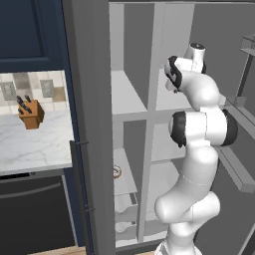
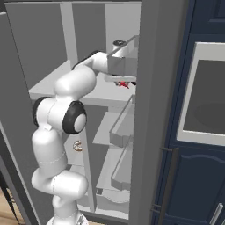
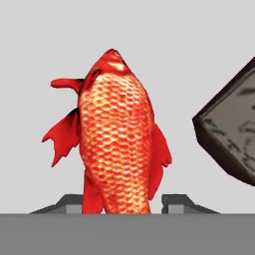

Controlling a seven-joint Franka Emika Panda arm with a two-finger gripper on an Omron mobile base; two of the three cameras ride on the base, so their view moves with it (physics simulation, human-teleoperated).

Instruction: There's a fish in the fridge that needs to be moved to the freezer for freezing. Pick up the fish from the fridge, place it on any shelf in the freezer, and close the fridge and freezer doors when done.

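The red-orange fish [image 3: 117, 139] is at the pale fridge shelf [image 2: 99, 94], its scaly side facing the hand camera. My gripper [image 3: 124, 201] is open around the fish, one dark fingertip on each side of its tail end. From the right base view the fish [image 2: 124, 84] peeks out red beneath a door bin, with my arm stretched across the upper fridge shelf to it. The fridge door [image 2: 149, 110] stands open at the right. The freezer door [image 1: 92, 124] is open at the left, with white freezer shelves [image 1: 124, 97] behind it.
A dark box [image 3: 229, 134] sits just right of the fish. Grey door bins [image 2: 121, 132] jut from the fridge door near my forearm. A tan doughnut [image 1: 116, 172] lies low in the freezer. A knife block [image 1: 31, 113] stands on the marble counter at left.
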